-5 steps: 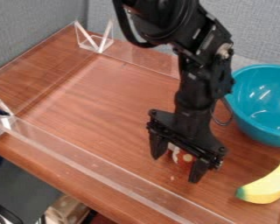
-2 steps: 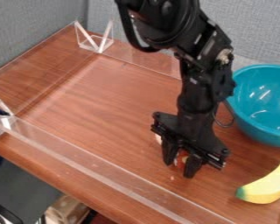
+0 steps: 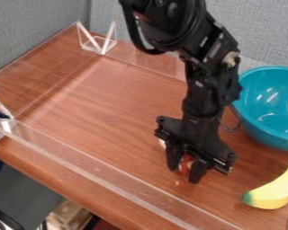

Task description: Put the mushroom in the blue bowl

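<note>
My black gripper points straight down at the wooden table, near its front edge. Its fingers have closed on the mushroom, of which only a bit of reddish-brown cap shows between them. The blue bowl stands to the right and farther back, a hand's width from the gripper, and holds nothing.
A yellow banana lies at the front right, close to the gripper. A low clear plastic wall runs along the table's front and left edges, with clear corner brackets at the back left.
The gripper's fingers, spread wide around the mushroom a second ago, have closed in on it. The arm has stayed in place.
</note>
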`<state>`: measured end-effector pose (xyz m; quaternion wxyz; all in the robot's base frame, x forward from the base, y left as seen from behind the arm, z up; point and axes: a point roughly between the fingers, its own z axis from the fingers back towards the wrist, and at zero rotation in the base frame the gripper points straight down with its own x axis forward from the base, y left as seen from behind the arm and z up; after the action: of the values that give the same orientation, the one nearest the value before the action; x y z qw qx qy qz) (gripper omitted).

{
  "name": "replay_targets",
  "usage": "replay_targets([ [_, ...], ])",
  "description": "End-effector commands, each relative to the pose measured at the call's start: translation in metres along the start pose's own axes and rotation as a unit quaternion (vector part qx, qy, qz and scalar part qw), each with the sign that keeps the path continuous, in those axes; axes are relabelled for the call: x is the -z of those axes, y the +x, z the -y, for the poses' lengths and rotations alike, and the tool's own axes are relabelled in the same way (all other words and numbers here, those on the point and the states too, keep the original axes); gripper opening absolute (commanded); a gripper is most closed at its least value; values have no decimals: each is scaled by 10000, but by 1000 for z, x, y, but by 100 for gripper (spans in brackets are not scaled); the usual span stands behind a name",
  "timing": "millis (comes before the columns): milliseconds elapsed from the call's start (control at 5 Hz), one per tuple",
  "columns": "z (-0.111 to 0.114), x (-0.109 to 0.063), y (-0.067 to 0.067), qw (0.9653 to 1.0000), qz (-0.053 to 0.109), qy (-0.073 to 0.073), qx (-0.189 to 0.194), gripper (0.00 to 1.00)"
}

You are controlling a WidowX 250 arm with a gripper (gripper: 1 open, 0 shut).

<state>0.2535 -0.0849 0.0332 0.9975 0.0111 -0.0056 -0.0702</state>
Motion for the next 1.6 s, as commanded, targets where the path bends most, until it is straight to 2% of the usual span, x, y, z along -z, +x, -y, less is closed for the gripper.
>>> replay_targets([
  [0, -1, -16, 7, 9999, 157, 5, -42, 0],
  [400, -2, -34, 6, 9996, 206, 91, -141, 0],
  [600, -3, -59, 20, 9988, 267, 44, -406, 0],
  [800, 12, -82, 46, 9983, 300, -6, -503, 0],
  [1000, 22, -87, 81, 9979, 291, -107, -562, 0],
  [1200, 30, -80, 107, 9977, 296, -145, -597, 0],
  [1400, 17, -83, 115, 9960, 330, -172, -818, 0],
])
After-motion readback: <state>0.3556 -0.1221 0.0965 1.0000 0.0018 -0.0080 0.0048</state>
